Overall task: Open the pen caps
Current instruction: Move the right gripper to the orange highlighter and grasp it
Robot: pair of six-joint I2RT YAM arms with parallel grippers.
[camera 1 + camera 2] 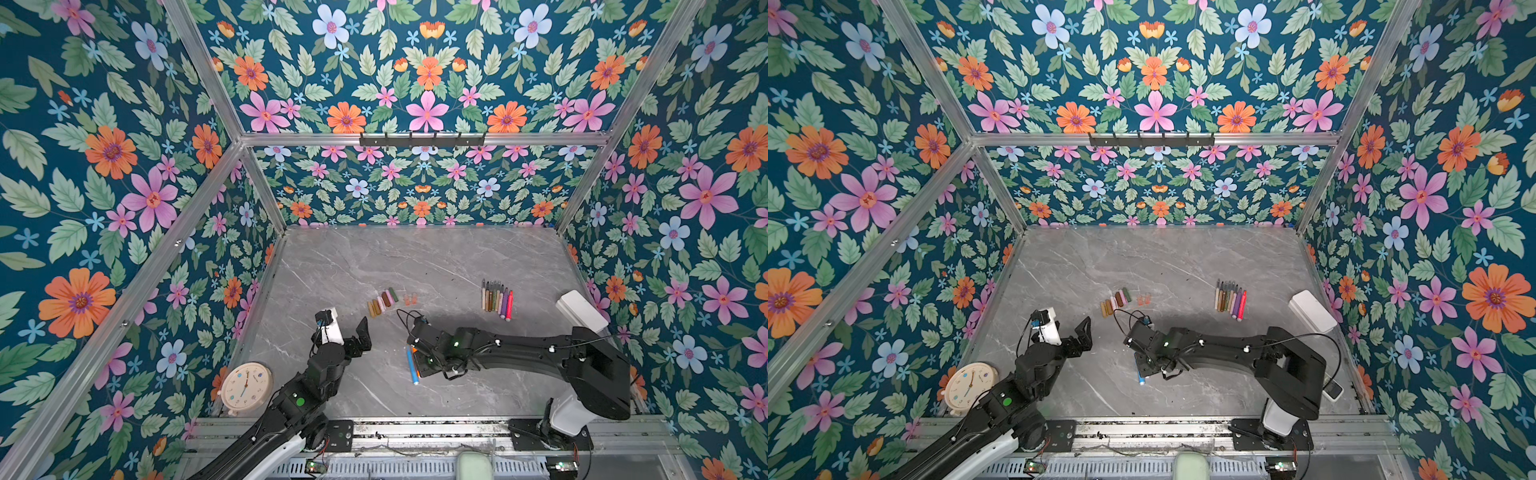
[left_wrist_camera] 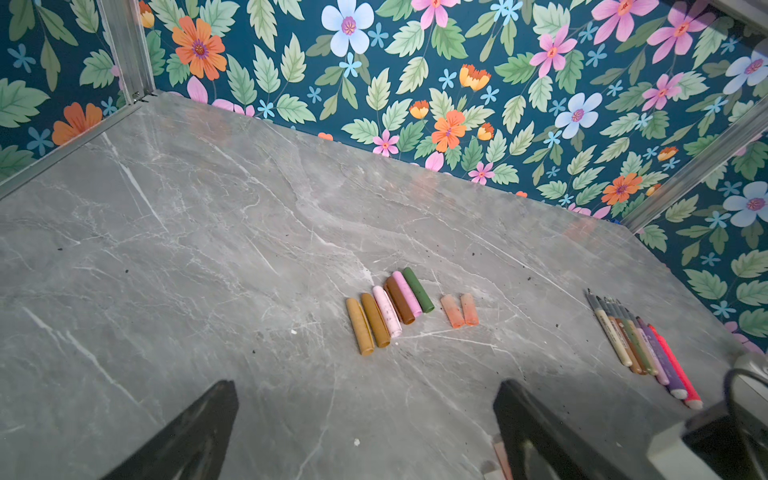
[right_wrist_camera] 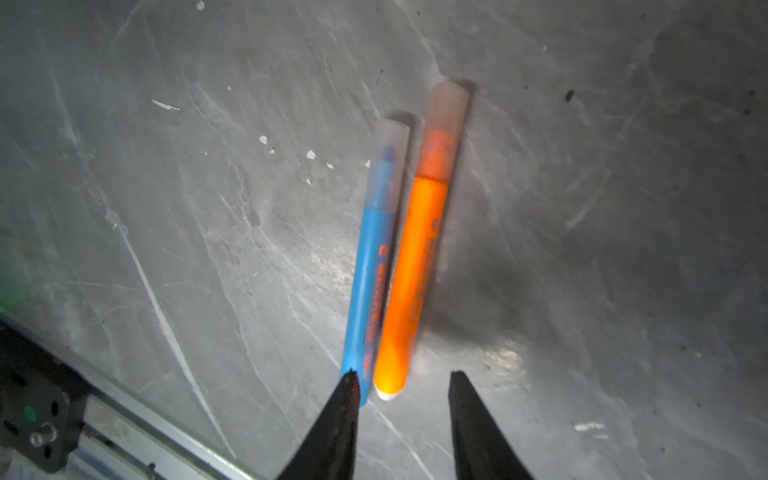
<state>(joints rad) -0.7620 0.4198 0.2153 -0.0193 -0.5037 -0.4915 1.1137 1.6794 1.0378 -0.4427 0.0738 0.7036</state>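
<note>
Grey worktop carries the orange pen touching the blue pen, caps on, so the half-open, empty right fingers, seemingly over both, could pinch two; left fingers gape empty.

Floral teal walls in aluminium framing enclose a grey marble tabletop.

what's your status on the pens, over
Left gripper open, empty. Right gripper open, low over tails of blue pen and orange pen, both capped. Eight loose caps, uncapped pens off aside, nothing blocking.
</note>
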